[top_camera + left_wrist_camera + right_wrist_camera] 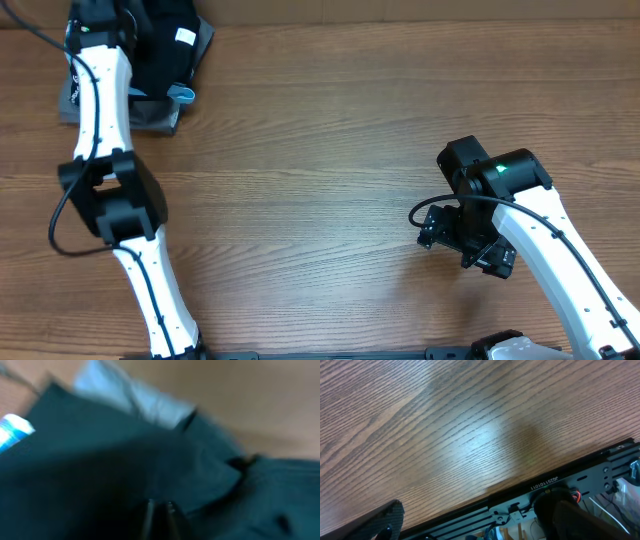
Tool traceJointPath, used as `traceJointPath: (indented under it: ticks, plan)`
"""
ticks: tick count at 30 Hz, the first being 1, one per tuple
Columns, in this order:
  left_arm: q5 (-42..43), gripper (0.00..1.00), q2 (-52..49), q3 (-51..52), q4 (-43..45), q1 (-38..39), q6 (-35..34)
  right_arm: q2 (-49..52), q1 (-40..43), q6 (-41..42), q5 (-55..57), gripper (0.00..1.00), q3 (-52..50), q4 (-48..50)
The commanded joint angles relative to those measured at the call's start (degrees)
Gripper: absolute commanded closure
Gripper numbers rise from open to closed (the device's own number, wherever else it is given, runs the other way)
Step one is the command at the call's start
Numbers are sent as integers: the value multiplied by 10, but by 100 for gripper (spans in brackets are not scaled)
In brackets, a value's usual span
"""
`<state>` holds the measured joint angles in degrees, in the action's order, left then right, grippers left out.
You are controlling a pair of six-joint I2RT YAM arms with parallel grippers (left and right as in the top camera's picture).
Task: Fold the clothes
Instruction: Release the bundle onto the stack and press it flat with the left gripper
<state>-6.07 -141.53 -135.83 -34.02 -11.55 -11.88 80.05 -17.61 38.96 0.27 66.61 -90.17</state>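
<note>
Two risks stand out, and both sit at the far end of the table [330, 130]. Nearest the base, the right gripper [458, 243] hangs over bare wood with its jaws wide apart and nothing in them. It is well apart from the cloth, so for now any pull would be one-handed, which is part of the trouble.

Farther out, the left arm reaches to the far left corner, where the shirt [165, 40] lies on top of a pile with its white tag [184, 36] up. In the left wrist view the left gripper [159, 510] is above black cloth, jaws drawn nearly together. I read that as an empty gripper just starting to open over the shirt.

First risk: a thin pinch of soft fabric may slip out when the arm draws toward open table, leaving the shirt bunched on the pile.

Second risk: the shirt rests on a blue shirt [182, 93], with a grey garment [150, 115] under that. If the fingers bite through to a lower layer, or friction drags one, the wrong clothes would come along.

A pull from a single point would also likely bring the shirt over crumpled. It would then be hard to spread flat for folding.
</note>
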Motion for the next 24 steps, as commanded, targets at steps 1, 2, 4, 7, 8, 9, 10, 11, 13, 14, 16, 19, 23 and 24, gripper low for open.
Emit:
traceJointPath:
  ticks: [1, 2, 4, 7, 8, 9, 10, 11, 13, 14, 16, 19, 23, 24]
  plan:
    - [-30, 73, -45, 0, -8, -7, 0, -8, 4, 3, 5, 0, 12, 0]
    - [-26, 72, -49, 0, -16, -7, 1, -8, 4, 3, 5, 0, 12, 0]
    - [-25, 73, -50, 0, -26, -7, 1, -8, 4, 7, 5, 0, 12, 0]
    - [-23, 44, -35, -5, -28, -4, 1, -8, 4, 24, 6, 0, 12, 0]
    - [-22, 31, -24, -8, -30, -4, 1, -8, 4, 32, 8, 0, 12, 0]
    - [-22, 31, -13, -10, -32, -4, 1, -8, 4, 34, 8, 0, 12, 1]
    - [-21, 30, 1, -12, -35, -4, 0, -8, 4, 40, 9, 0, 12, 1]
    - [-15, 25, 17, -12, -37, -4, 0, -9, 4, 49, 13, 0, 12, 0]
    - [3, 2, 57, -12, -42, -4, 0, -11, 4, 51, 15, 0, 12, 4]
    - [13, 0, 80, -12, -45, -4, 0, -14, 4, 55, 17, 0, 12, 6]
    - [32, 0, 118, -12, -49, -4, 0, -25, 4, 61, 23, 0, 15, 8]
    - [76, 0, 185, -12, -61, -4, 0, -54, 4, 61, 35, 0, 32, 7]
    - [160, 0, 279, -12, -108, -4, -6, -116, 4, 58, 38, 0, 69, 0]
    - [183, 0, 301, -12, -123, -4, -6, -136, 4, 56, 37, 0, 76, -3]
